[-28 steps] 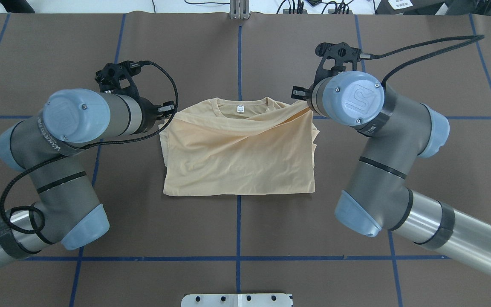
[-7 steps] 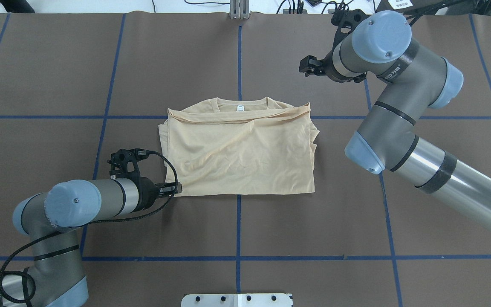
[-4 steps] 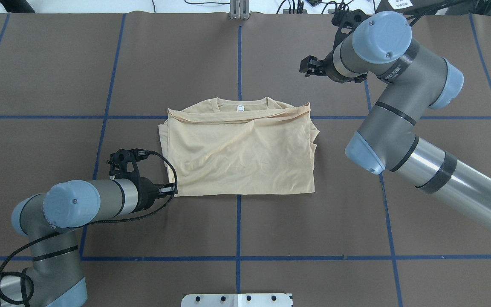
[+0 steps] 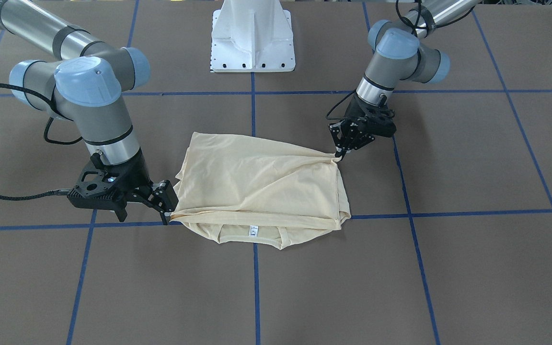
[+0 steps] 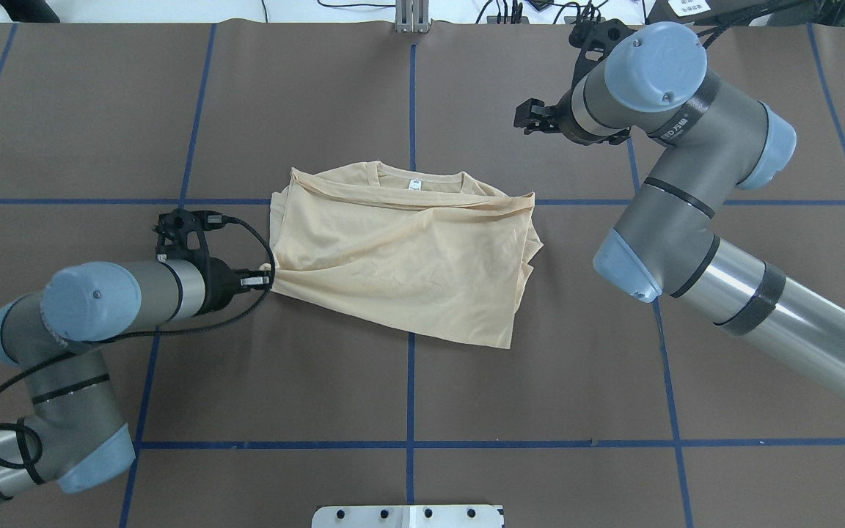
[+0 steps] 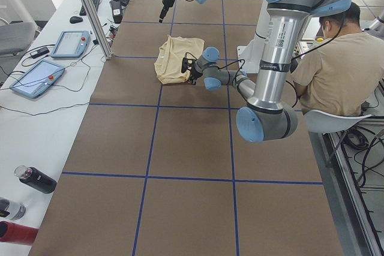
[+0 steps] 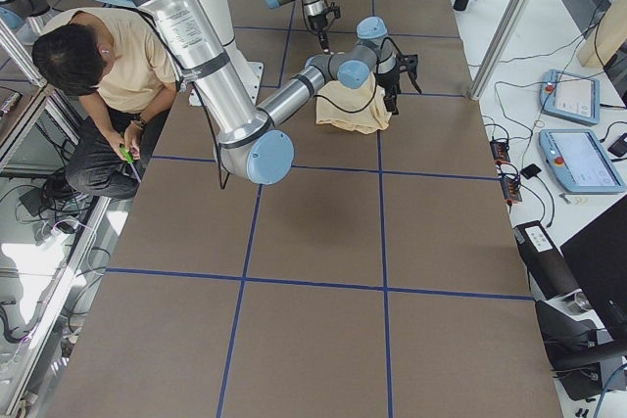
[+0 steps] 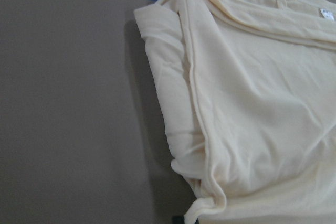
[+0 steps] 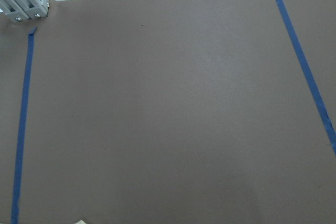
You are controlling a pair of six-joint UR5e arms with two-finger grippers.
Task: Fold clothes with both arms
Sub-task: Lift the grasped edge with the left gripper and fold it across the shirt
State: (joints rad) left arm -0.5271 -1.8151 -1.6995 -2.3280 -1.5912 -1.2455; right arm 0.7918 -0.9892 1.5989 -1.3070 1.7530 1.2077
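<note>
The clothes are one pale cream T-shirt [image 5: 400, 249], folded into a rough rectangle on the brown table. Its collar and white neck label [image 5: 414, 185] lie at the far edge. My left gripper [image 5: 267, 279] is shut on the shirt's near-left corner, and the near hem slants because of that pull. In the front-facing view the left gripper [image 4: 338, 153] pinches that corner. The left wrist view shows bunched cloth [image 8: 252, 103] running down to the fingers. My right gripper [image 5: 527, 117] hangs open above the table beyond the shirt's far-right corner, holding nothing. Its wrist view shows bare table.
The white pedestal base [image 4: 253, 36] stands at the robot's side of the table. Blue tape lines [image 5: 411, 389] grid the brown surface. A seated person [image 6: 327, 70] is beside the base. Tablets [image 6: 36, 78] and bottles [image 6: 36, 179] lie on the side bench.
My left gripper shut on the shirt's near-left corner and pulled it left and away from the robot, skewing the fold. The right arm, lifted off the far corner earlier, has stayed still.
</note>
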